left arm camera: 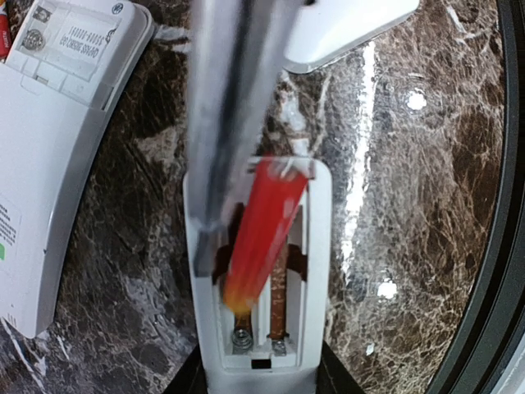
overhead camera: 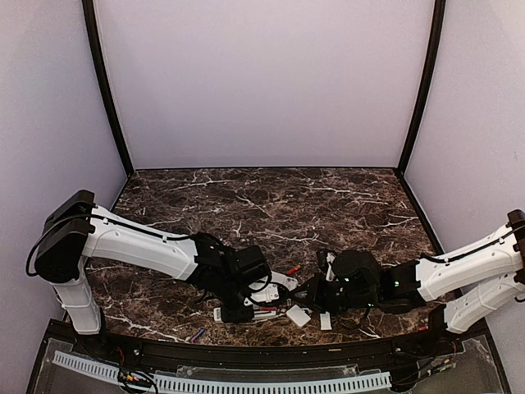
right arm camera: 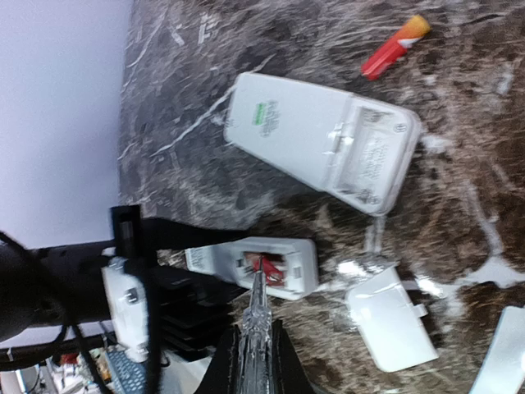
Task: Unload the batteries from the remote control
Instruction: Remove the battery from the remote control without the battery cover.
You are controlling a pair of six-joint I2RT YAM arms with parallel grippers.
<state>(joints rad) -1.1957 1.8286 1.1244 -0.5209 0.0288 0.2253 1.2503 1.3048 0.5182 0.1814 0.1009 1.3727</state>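
My left gripper (left arm camera: 258, 384) is shut on a small white remote control (left arm camera: 320, 271), gripping its end, with the battery bay facing up. In the bay a red battery (left arm camera: 262, 230) sits tilted, one end lifted; the slot beside it shows only a bare copper strip. My right gripper (right arm camera: 256, 373) is shut on a silvery pointed tool (right arm camera: 259, 320), and the tool's tip reaches into the bay beside the red battery (right arm camera: 271, 269). In the top view the two grippers (overhead camera: 238, 310) (overhead camera: 314, 297) meet over the small remote (overhead camera: 250, 313) near the front edge.
A larger white remote (right arm camera: 320, 144) lies beyond with its bay open and bare. A loose red battery (right arm camera: 394, 48) rests past it. White covers (right arm camera: 392, 324) (overhead camera: 326, 320) lie to the right. A bluish battery (overhead camera: 198, 334) sits by the front edge.
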